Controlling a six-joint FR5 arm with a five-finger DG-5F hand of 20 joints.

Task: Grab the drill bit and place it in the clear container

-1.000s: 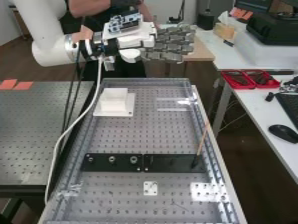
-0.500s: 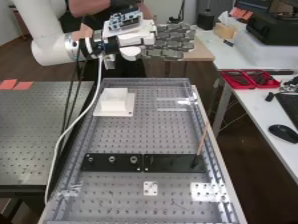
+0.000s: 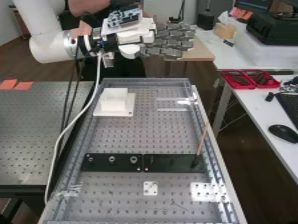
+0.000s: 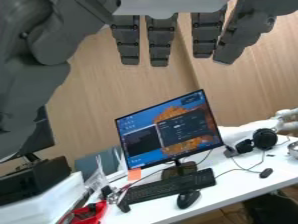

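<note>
The hand (image 3: 166, 41) is held at the far end of the bench, above and beyond the perforated plate, its fingers straight and pointing to the right in the high view. Nothing is in its grasp. In the wrist view the fingers of the hand (image 4: 161, 40) hang down straight and apart, with the thumb side at the left. A thin brown rod (image 3: 201, 140) leans upright from the right end of a black strip; whether it is the drill bit I cannot tell. Faint see-through edges of what looks like the clear container (image 3: 174, 109) lie at the plate's far right.
A white block on a square base (image 3: 114, 102) stands at the plate's far left. The black strip (image 3: 159, 162) with several round fittings crosses the plate. A white cable (image 3: 73, 123) hangs along its left edge. Red trays (image 3: 250, 79) are on the side table.
The hand and its wrist mount have tilted and shifted slightly, a little higher in the high view. Its fingers stay straight. The things on the plate have not moved.
</note>
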